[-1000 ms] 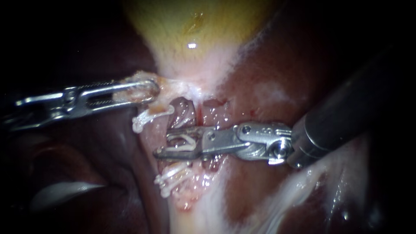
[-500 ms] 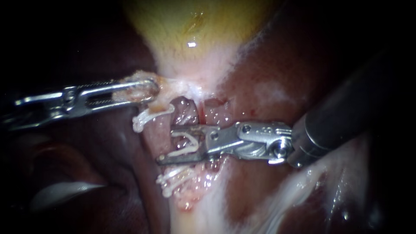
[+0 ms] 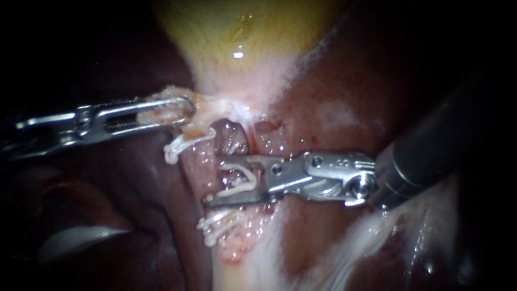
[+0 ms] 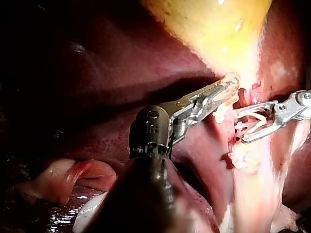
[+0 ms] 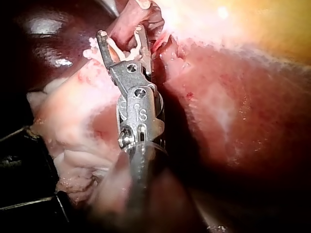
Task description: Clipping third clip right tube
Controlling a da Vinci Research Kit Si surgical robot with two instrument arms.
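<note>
My right instrument (image 3: 215, 180) comes in from the right, its jaws spread and holding an open white clip (image 3: 239, 179). The clip straddles a pink tube (image 3: 230, 137) that runs down from the gallbladder's neck. Two more white clips sit on the tissue, one above (image 3: 183, 143) and one below (image 3: 218, 223) the jaws. My left instrument (image 3: 177, 110) is shut on pale tissue at the neck of the yellow gallbladder (image 3: 242, 37). The left wrist view shows the left instrument (image 4: 226, 92) holding the neck, with the right instrument (image 4: 243, 127) beside it. The right wrist view shows the right instrument (image 5: 121, 41) carrying the clip (image 5: 116, 48).
Dark red liver (image 3: 350, 86) surrounds the field on both sides. Whitish tissue (image 3: 258, 258) runs downward below the clips. The right instrument's thick dark shaft (image 3: 441, 145) crosses the right side.
My right instrument has drawn back slightly to the right, and its jaws stand wider around the clip. The left instrument has barely moved.
</note>
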